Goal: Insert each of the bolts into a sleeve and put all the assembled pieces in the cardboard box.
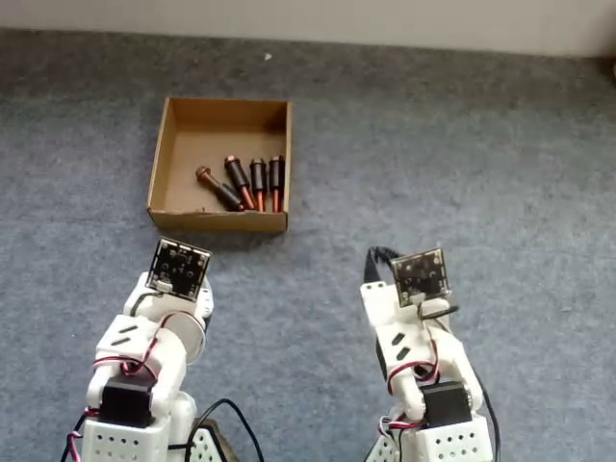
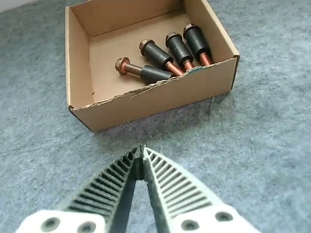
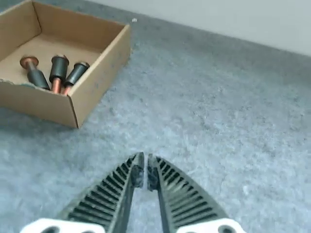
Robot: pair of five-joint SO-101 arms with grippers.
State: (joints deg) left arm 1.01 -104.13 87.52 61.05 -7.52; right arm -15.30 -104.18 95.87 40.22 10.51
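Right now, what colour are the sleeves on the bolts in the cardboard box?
The sleeves are black, on copper-coloured bolts; clearest in the left wrist view.

Grey carpet [image 1: 433, 144], a pale wall [image 1: 385, 14] along its far edge

Lighting: bright, soft and even, diffuse from above. Shadows: a faint, soft-edged band on the grey carpet [image 1: 385, 144] along the near wall of the cardboard box [image 1: 218, 221]. Box interior evenly lit; the assembled bolts [image 1: 252, 183] cast only slight shadows on its floor.

White arms [image 1: 144, 356], ribbed grey tools [image 2: 142, 150]
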